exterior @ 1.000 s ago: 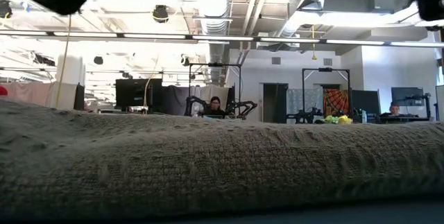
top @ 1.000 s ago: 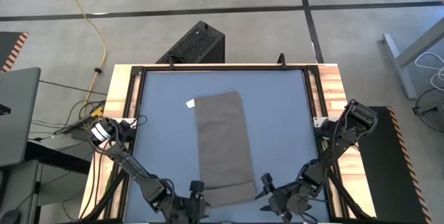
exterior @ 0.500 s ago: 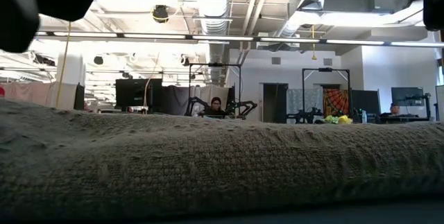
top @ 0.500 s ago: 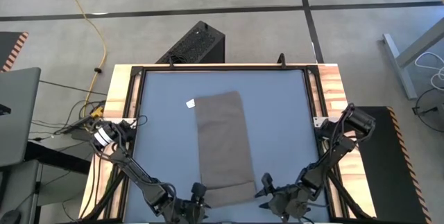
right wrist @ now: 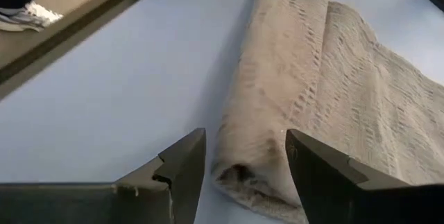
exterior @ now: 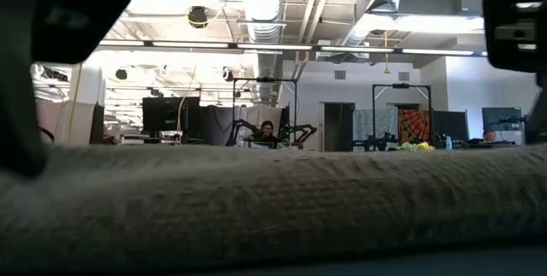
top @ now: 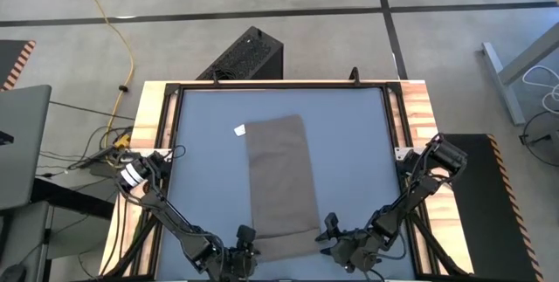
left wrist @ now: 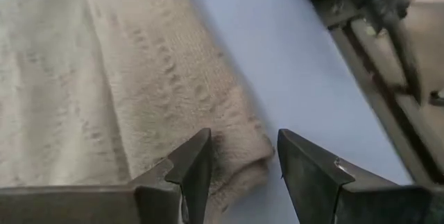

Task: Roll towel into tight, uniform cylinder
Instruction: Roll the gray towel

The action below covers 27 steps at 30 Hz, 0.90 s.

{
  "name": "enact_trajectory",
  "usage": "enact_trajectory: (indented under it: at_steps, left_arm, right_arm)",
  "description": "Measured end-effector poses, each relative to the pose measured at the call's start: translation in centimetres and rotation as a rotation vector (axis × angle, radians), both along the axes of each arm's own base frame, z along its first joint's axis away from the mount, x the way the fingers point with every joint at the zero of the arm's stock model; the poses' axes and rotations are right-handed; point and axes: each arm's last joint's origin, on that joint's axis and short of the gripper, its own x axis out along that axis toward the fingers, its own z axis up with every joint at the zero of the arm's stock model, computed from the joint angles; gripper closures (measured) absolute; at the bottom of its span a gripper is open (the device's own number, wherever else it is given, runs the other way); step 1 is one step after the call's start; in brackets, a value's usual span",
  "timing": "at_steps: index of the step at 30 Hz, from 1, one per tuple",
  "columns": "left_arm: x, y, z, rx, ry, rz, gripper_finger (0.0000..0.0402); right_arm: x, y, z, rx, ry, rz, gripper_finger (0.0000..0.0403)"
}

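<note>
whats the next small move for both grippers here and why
Probably lower both and close on the roll's ends: the left gripper and right gripper stand open, each straddling one end of the taupe fabric towel, whose near edge is only just rolled.

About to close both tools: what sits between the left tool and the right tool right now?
The towel's started roll at its near end spans from the left tool to the right tool, clearest in the high view. Both tools stand open at the roll's ends.

Taupe grey-brown towel (top: 281, 186), white tag (top: 239, 129), pale blue table (top: 354, 142)
</note>
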Motion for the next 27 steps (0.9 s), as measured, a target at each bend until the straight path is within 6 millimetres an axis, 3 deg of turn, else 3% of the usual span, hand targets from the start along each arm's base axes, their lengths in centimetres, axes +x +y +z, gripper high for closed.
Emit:
enact_trajectory:
  at_steps: [6,16,20,24,27]
  left_arm:
    - [0.1,-0.2,-1.9,0.007,0.019,0.041,0.0248]
    - [0.0,0.3,-2.1,-0.010,0.033,0.136,0.0257]
    - [-0.1,0.5,-2.2,-0.061,0.024,0.246,0.0302]
    - [-0.2,0.5,-1.7,-0.122,0.019,0.294,0.0380]
    - [-0.2,0.4,-0.9,-0.197,0.038,0.296,0.0388]
  right_arm:
    - [0.2,-0.3,-0.1,0.042,0.013,-0.041,0.0217]
    - [-0.2,-0.3,-0.4,0.163,0.088,-0.120,0.0349]
    - [-0.3,-0.4,-0.6,0.278,0.130,-0.213,0.0387]
    - [-0.1,-0.5,-0.6,0.403,0.175,-0.286,0.0386]
    - [-0.1,-0.3,-0.4,0.518,0.219,-0.323,0.0381]
